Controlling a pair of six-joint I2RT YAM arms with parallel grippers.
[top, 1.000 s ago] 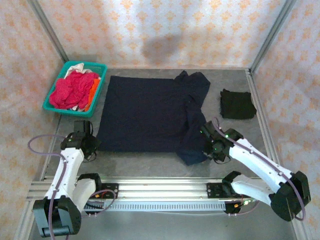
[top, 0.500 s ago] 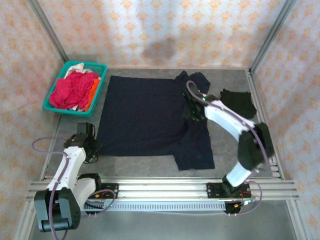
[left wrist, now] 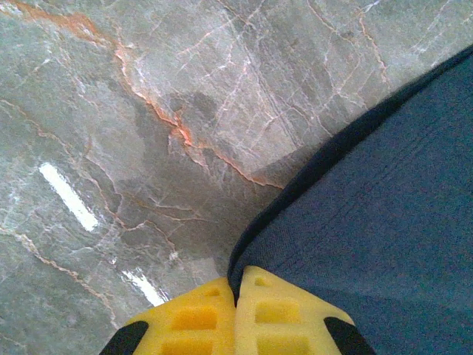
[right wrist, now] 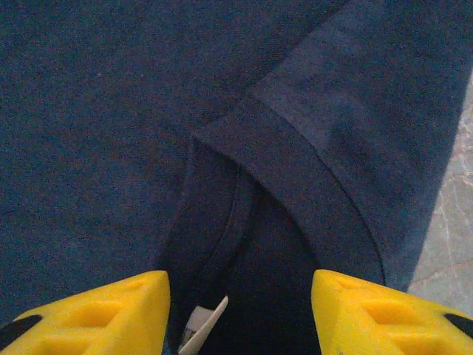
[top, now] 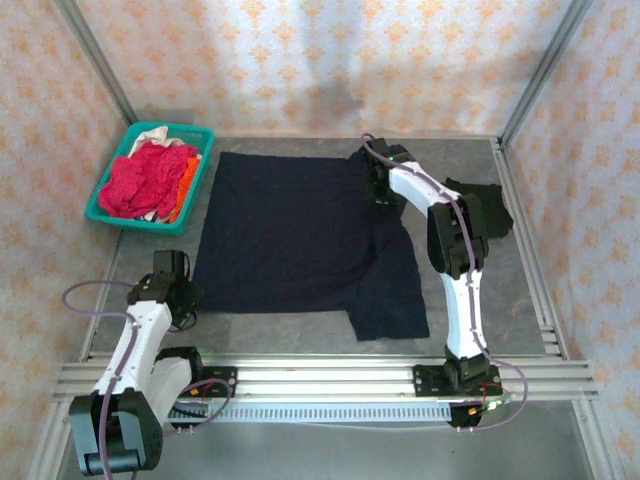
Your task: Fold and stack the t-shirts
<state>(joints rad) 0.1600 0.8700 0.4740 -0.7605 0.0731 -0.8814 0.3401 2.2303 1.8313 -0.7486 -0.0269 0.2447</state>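
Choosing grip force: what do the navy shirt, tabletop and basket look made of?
Navy shirt: soft matte knit cloth, fine texture and stitched hem. Tabletop: glossy grey stone or stone-look laminate, veined with glare streaks. Basket: teal, probably moulded plastic.

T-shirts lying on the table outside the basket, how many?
2: the large dark navy cloth t-shirt spread mid-table, and the small black cloth t-shirt at far right, partly hidden behind the right arm.

1. A navy shirt [right wrist: 111, 111] is seen under most of the view.
2. A hem [right wrist: 310, 170] is laid diagonally across it.
3. The right gripper [right wrist: 238, 296] is held open over the cloth.
4. A white label [right wrist: 203, 325] is seen between its yellow fingers [right wrist: 111, 310].
5. Table [right wrist: 451, 222] is seen at the right edge.
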